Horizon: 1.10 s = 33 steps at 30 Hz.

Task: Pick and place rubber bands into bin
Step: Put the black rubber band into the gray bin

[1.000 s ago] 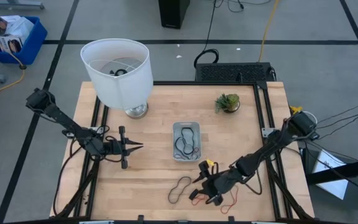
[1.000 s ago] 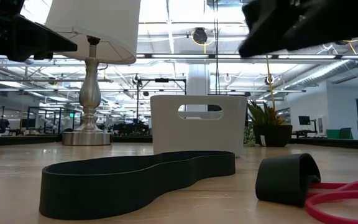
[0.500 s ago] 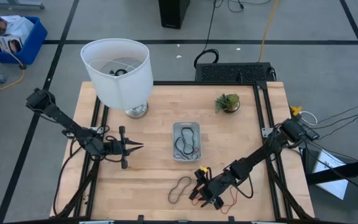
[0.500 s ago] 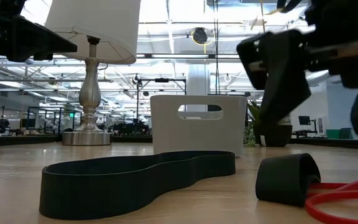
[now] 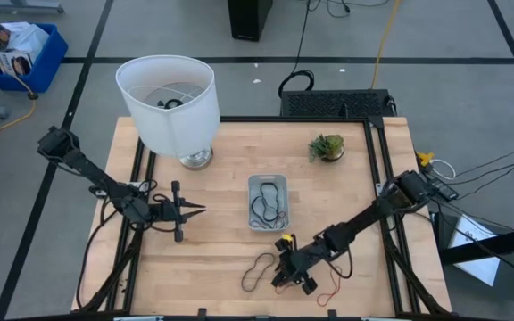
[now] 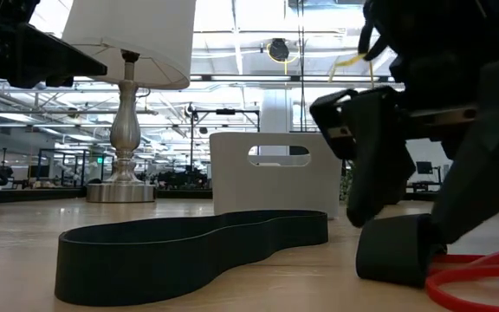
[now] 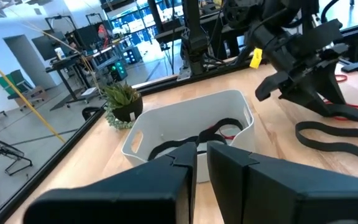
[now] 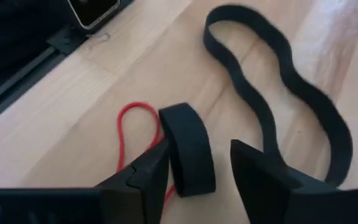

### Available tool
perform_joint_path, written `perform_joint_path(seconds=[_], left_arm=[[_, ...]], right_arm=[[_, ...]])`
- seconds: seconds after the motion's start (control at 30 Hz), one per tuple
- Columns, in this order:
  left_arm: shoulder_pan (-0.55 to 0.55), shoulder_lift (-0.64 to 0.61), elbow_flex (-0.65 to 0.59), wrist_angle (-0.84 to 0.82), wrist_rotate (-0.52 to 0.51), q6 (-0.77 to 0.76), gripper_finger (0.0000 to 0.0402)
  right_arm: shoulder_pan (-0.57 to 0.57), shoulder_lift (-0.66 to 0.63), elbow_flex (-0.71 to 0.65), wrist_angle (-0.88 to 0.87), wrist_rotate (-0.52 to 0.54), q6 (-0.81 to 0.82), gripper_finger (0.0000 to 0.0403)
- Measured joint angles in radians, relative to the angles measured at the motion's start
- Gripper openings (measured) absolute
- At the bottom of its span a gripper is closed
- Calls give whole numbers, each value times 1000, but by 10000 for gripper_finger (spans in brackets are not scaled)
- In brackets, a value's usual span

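Note:
My right gripper [image 8: 199,151] is open and low over the table's near middle [image 5: 284,272]. Its two fingers stand on either side of a short, wide black rubber band [image 8: 188,149], which rests on its edge on the table [image 6: 401,247]. I cannot tell whether the fingers touch it. A thin red band [image 8: 132,130] lies beside it. A long wavy black band [image 5: 259,270] lies to its left. The pale bin [image 5: 267,181] at mid-table holds black and red bands [image 5: 266,203]. My left gripper [image 5: 196,210] waits, shut, over the table's left part.
A white lamp [image 5: 169,102] stands at the far left of the table. A small potted plant [image 5: 327,147] stands at the far right. Bare wood lies between the bin and the long black band.
My right gripper has stayed over the table's near middle. It has come down until its open fingers stand around the short black band. The bands have not moved.

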Motion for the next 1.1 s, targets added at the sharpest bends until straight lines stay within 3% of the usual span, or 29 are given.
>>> perform_joint_path(seconds=[0.2, 0.4, 0.6, 0.77, 0.97, 1.1], left_arm=[[0, 0, 0, -25, 0, -12, 47], [0, 0, 0, -26, 0, -16, 47], [0, 0, 0, -26, 0, -19, 47], [0, 0, 0, -26, 1, -19, 47], [0, 0, 0, -26, 1, -19, 47], [0, 0, 0, -28, 1, -19, 47]], right_arm=[[-21, 0, 0, -31, -67, 18, 97], [-25, -4, 0, -28, -68, -8, 11], [-24, -58, 0, -30, -69, -8, 5], [-24, -207, -1, -39, -52, -75, 4], [-95, -436, 0, -87, 241, -143, 3], [-218, -476, 1, -129, 269, -124, 3]])
